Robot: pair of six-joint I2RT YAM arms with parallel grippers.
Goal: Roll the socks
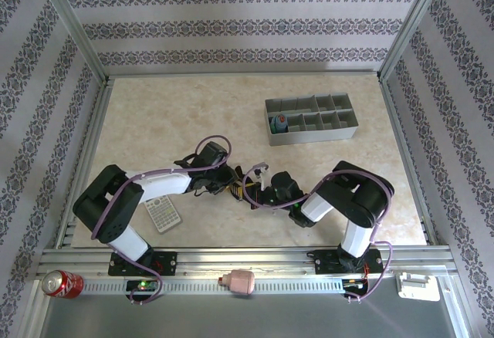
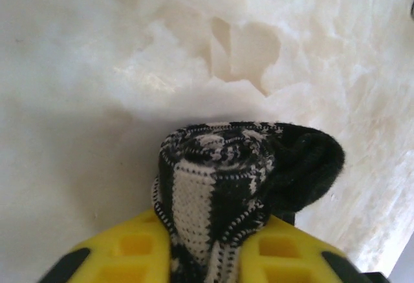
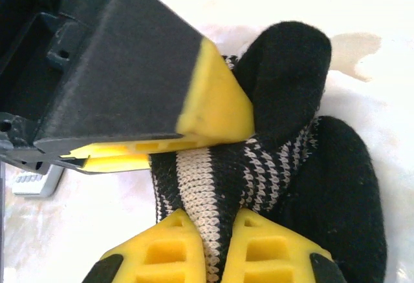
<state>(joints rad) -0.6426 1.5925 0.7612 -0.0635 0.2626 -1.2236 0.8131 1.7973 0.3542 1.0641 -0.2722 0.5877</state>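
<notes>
A: Left tool [image 2: 207,247]?
B: Clenched on the black-and-white striped sock [image 2: 217,179], pinching the rolled bundle low, just above the counter [image 2: 77,70], about midway across.
A: Right tool [image 3: 223,244]?
B: Clenched on that same sock, biting in from another side, close beside the left.
A: Handling?
B: Light, soft, stretchy knit. Nothing to break. Squashes flat under a hard squeeze, though. Probably springs loose once released, so best gripped across the layered roll, not by the floppy black toe end.
A: Farther back?
B: Small teal-blue item [image 1: 282,124], likely a bottle, sitting in the left end of the grey tray [image 1: 340,131], well apart from both tools.
</notes>
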